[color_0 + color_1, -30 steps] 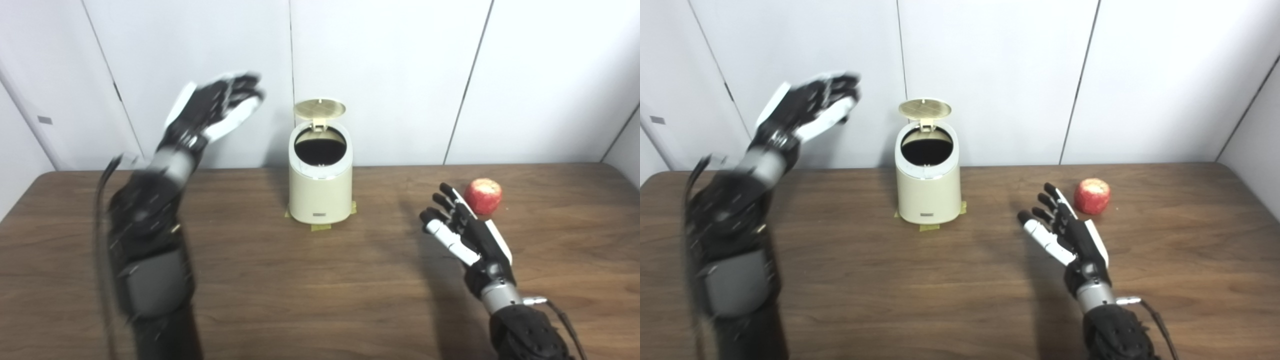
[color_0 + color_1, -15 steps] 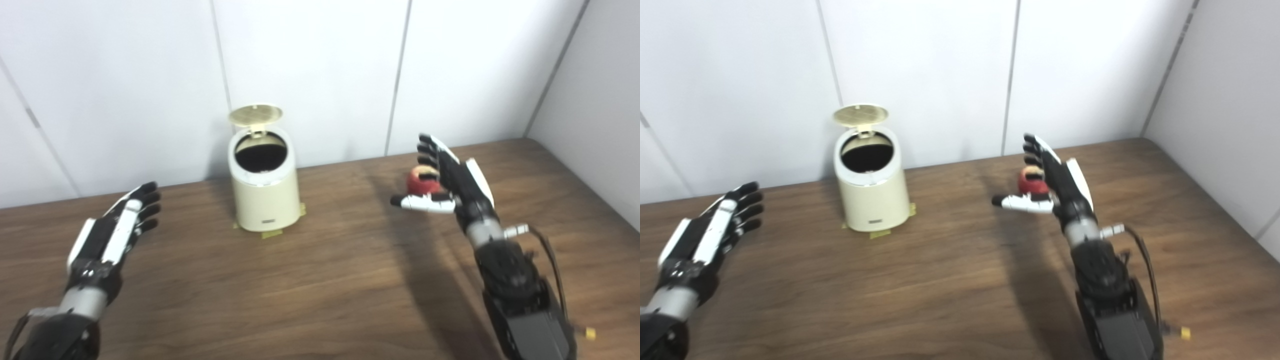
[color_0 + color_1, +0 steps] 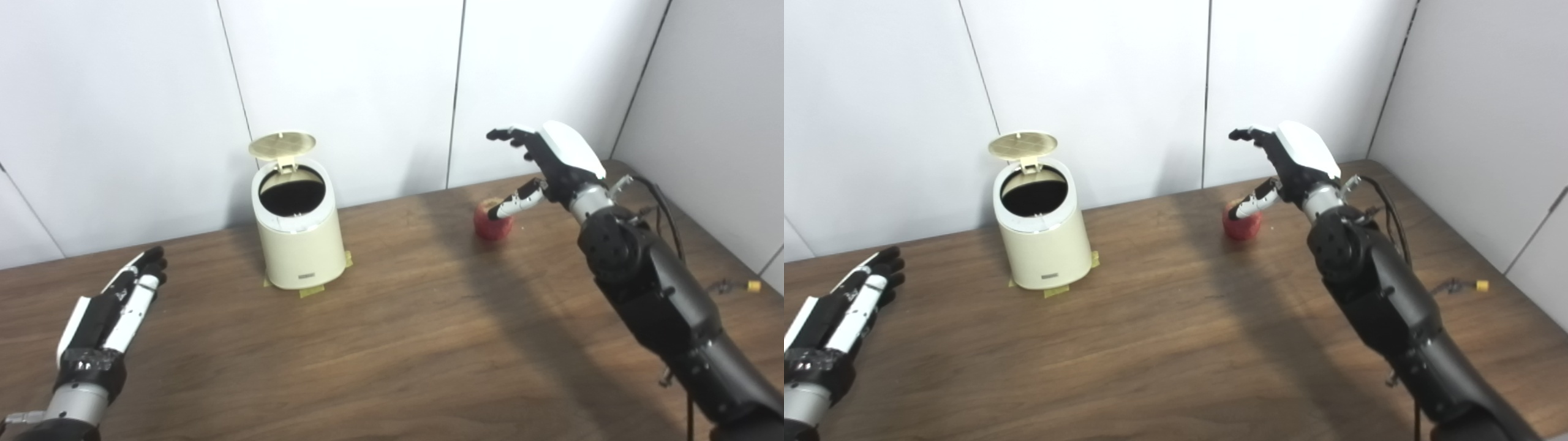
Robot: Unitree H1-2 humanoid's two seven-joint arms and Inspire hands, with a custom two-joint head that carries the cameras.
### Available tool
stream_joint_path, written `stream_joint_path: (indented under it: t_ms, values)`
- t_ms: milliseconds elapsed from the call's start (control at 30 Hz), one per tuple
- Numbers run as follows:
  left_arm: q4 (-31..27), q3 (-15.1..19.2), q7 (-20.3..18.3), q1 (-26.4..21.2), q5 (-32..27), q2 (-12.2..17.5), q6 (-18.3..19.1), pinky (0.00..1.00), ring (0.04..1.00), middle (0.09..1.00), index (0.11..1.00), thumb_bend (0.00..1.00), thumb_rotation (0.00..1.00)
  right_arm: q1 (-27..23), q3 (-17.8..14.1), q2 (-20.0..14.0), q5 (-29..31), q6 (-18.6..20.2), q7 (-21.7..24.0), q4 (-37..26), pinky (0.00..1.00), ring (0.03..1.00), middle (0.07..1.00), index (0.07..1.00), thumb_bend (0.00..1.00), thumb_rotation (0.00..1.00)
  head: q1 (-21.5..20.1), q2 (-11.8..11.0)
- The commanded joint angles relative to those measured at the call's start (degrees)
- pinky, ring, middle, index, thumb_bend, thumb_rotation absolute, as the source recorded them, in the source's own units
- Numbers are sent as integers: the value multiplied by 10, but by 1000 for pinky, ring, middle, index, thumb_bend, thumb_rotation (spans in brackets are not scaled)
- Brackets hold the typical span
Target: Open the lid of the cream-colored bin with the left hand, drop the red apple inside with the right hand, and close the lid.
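Observation:
The cream-colored bin (image 3: 299, 236) stands on the wooden table (image 3: 392, 343) near the back wall. Its round lid (image 3: 282, 144) is tipped up and the dark opening shows. The red apple (image 3: 492, 222) lies on the table to the right of the bin. My right hand (image 3: 545, 165) is raised above and just right of the apple, open with fingers spread, thumb tip close over the apple but not gripping it. My left hand (image 3: 110, 309) lies open and low over the table at the far left, well away from the bin.
Yellow tape (image 3: 311, 289) marks the bin's base on the table. White wall panels (image 3: 367, 92) stand close behind the bin, and a side wall (image 3: 723, 122) closes the right. A cable with a yellow plug (image 3: 752, 285) trails by my right arm.
The camera has shifted. My right hand has moved sideways and turned palm down above the apple. My left hand came down from beside the bin to low over the table at far left. The lid stays up.

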Motion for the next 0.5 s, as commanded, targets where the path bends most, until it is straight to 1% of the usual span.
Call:
stream_joint_path:
  t_ms: [0, 33, 100, 167, 233, 300, 367, 400, 433, 467]
  values:
    - [-21, -1, 3, -16, -14, 13, -5, 980, 917, 910, 898, 317, 662, -43, 17, -32, -45, -20, 14, 25, 795, 898, 865, 783, 934, 65, 1, 0]
    - [-23, 0, 2, -17, -18, 14, -5, 953, 915, 912, 900, 302, 651, -58, 33, -38, -60, -23, 23, 49, 771, 899, 865, 779, 946, 88, 1, 1]
    - [-27, 2, 3, -20, -21, 15, -5, 938, 919, 917, 903, 288, 639, -82, 54, -42, -79, -32, 38, 88, 750, 910, 869, 778, 956, 116, 2, 2]
    - [-30, 6, 5, -21, -22, 14, -5, 927, 919, 917, 904, 289, 633, -101, 66, -42, -84, -45, 46, 117, 760, 916, 866, 787, 954, 136, 1, 3]
    - [-35, 9, 0, -21, -20, 13, -5, 921, 921, 918, 909, 296, 627, -128, 81, -38, -88, -64, 51, 164, 766, 912, 863, 795, 961, 145, -2, 4]
    - [-39, 10, -4, -21, -18, 14, -5, 917, 920, 918, 909, 295, 620, -152, 96, -35, -98, -73, 58, 201, 784, 913, 863, 804, 967, 159, -4, 4]
    - [-41, 11, -8, -20, -17, 14, -5, 921, 921, 920, 912, 272, 606, -173, 112, -32, -110, -75, 68, 230, 828, 930, 877, 826, 966, 202, -4, 5]
    - [-42, 10, -10, -19, -19, 15, -5, 923, 922, 921, 913, 261, 603, -184, 121, -31, -119, -82, 66, 247, 827, 927, 877, 828, 972, 214, -6, 6]
    - [-43, 10, -11, -19, -20, 16, -5, 925, 925, 923, 915, 252, 613, -191, 126, -31, -124, -88, 64, 256, 801, 911, 867, 824, 988, 222, -6, 7]
    - [-43, 10, -13, -19, -22, 18, -5, 925, 925, 923, 915, 252, 613, -198, 130, -31, -128, -95, 61, 267, 801, 911, 867, 824, 988, 222, -6, 6]
